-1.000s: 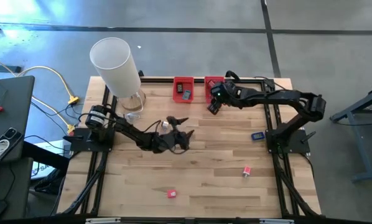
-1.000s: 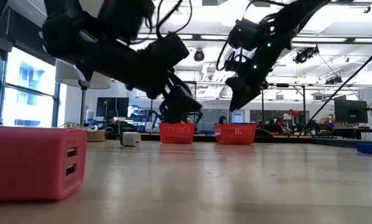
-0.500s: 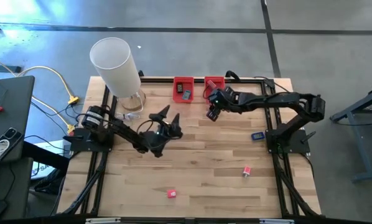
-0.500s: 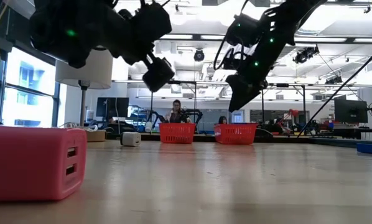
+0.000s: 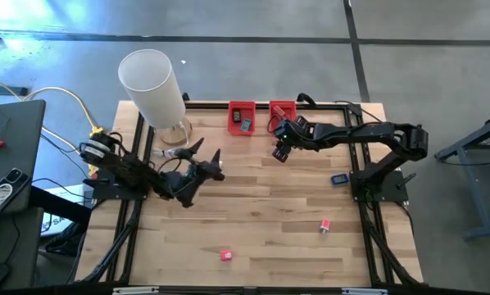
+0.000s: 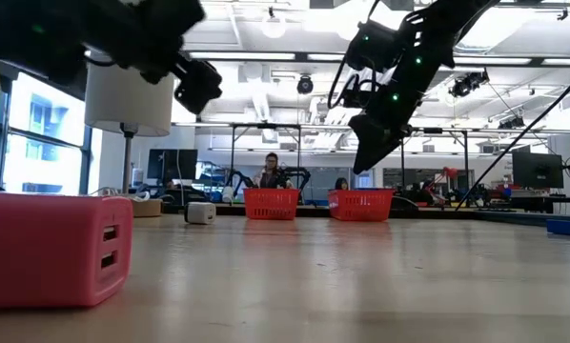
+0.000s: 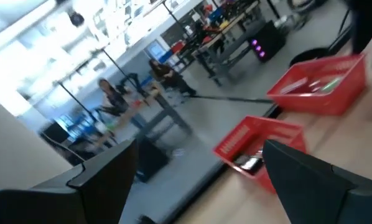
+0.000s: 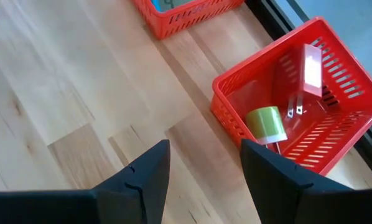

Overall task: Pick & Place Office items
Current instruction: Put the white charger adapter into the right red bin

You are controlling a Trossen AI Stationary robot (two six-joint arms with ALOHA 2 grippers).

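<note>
My left gripper [image 5: 206, 153] hangs open above the table's left half, touching nothing; its wrist view looks past the open fingers [image 7: 105, 180] at both red bins. My right gripper [image 5: 279, 152] is open too, just on the near side of the right bin [image 5: 282, 111], fingers [image 8: 148, 177] apart over bare wood. That bin [image 8: 335, 134] holds a green piece [image 8: 265, 124] and a red piece [image 8: 311, 65] with a pale face. On the table lie a blue piece [image 5: 338, 179], a red-and-white piece [image 5: 324, 225], a red block [image 5: 226, 256] and a small white block [image 6: 200, 212].
The left bin [image 5: 242, 117] holds a dark piece. A tall white cylinder [image 5: 152, 86] stands at the far left corner. Black frame rails run along the table's edges. Open wood lies between the arms and toward the near edge. People sit in the room beyond.
My left arm has drawn back toward the table's left and far edge and risen, its gripper turning as it went and staying open. My right gripper has shifted slightly toward the near edge, away from the right bin, still open.
</note>
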